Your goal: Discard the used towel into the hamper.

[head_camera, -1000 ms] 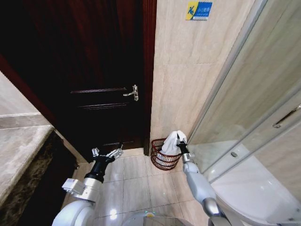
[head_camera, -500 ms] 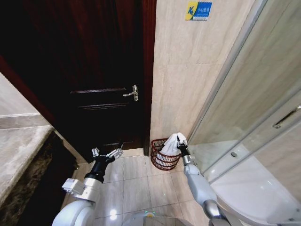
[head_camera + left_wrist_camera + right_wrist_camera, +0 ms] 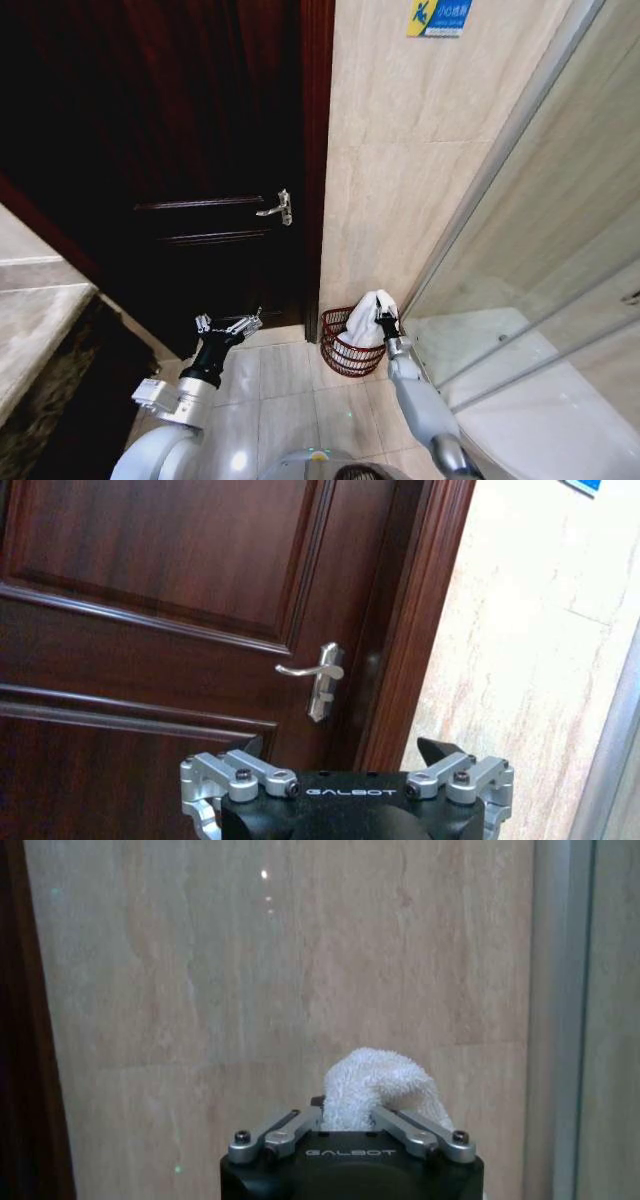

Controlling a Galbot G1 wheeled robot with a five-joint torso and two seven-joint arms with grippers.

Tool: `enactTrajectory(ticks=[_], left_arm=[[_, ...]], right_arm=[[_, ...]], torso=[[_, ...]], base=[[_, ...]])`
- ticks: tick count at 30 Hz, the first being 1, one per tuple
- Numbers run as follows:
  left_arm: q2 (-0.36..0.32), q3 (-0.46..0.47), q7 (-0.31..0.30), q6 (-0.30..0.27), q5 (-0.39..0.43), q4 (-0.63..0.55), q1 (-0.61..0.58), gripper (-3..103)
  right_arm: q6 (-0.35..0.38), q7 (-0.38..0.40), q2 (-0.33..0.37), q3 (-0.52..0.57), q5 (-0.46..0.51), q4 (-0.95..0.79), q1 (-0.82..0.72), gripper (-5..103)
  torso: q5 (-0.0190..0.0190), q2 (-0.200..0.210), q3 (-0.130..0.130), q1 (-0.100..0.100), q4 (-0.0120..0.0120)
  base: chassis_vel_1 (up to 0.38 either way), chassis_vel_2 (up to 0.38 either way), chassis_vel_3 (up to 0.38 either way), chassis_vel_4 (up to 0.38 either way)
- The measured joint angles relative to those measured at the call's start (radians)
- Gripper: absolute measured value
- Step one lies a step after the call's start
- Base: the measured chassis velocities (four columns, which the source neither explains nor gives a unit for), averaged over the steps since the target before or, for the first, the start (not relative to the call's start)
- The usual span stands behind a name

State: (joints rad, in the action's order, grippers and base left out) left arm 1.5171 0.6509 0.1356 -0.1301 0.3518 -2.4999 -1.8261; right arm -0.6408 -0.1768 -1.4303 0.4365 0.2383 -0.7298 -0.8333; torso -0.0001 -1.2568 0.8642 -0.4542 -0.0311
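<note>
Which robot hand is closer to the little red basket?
The right. The right gripper holds the white towel just over the hamper, at its rim. The left gripper hangs open off to the side, in front of the dark door.

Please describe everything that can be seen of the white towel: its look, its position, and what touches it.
The towel is white, of looped terry cloth, bunched into a soft upright fold with a rounded top. The right gripper is shut on it, the fingers pinching it on both sides. It hangs over the hamper, its lower part reaching down inside the rim; whether it touches the bottom cannot be told. Behind it is the beige tiled wall.
</note>
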Motion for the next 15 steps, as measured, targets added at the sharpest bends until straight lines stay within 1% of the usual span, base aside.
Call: enactTrajectory(ticks=[1,4,5,8,9,12,13,15], left_arm=[[0.000,0.000,0.000,0.000,0.000,0.000,0.000,100],[0.000,0.000,0.000,0.000,0.000,0.000,0.000,100],[0.000,0.000,0.000,0.000,0.000,0.000,0.000,100],[0.000,0.000,0.000,0.000,0.000,0.000,0.000,100],[0.000,0.000,0.000,0.000,0.000,0.000,0.000,100],[0.000,0.000,0.000,0.000,0.000,0.000,0.000,100],[0.000,0.000,0.000,0.000,0.000,0.000,0.000,100],[0.000,0.000,0.000,0.000,0.000,0.000,0.000,100]], right_arm=[[0.000,0.000,0.000,0.000,0.000,0.000,0.000,8],[0.044,-0.004,0.011,-0.007,-0.006,-0.009,-0.007,8],[0.044,-0.004,0.011,-0.007,-0.006,-0.009,-0.007,8],[0.089,-0.040,0.022,-0.015,-0.001,-0.004,0.007,8],[0.089,-0.040,0.022,-0.015,-0.001,-0.004,0.007,8],[0.136,-0.071,0.025,-0.020,0.005,-0.002,0.026,8],[0.136,-0.071,0.025,-0.020,0.005,-0.002,0.026,8],[0.162,-0.087,0.024,-0.023,0.003,0.013,0.043,8]], torso=[[0.0000,0.000,0.000,0.000,0.0000],[0.0000,0.000,0.000,0.001,-0.0004],[0.0000,0.000,0.000,0.001,-0.0004],[0.0000,0.000,0.000,0.001,-0.0005],[0.0000,0.000,0.000,0.001,-0.0005],[0.0001,0.000,0.000,0.000,-0.0002],[0.0001,0.000,0.000,0.000,-0.0002],[0.0000,0.000,0.000,0.000,-0.0003]], base=[[0.000,0.000,0.000,0.000],[0.066,-0.027,-0.037,0.036],[0.079,-0.030,-0.035,0.040],[0.000,0.000,0.000,0.000],[0.000,0.000,0.000,0.000],[0.000,0.000,0.000,0.000],[0.000,0.000,0.000,0.000],[0.000,0.000,0.000,0.000]])
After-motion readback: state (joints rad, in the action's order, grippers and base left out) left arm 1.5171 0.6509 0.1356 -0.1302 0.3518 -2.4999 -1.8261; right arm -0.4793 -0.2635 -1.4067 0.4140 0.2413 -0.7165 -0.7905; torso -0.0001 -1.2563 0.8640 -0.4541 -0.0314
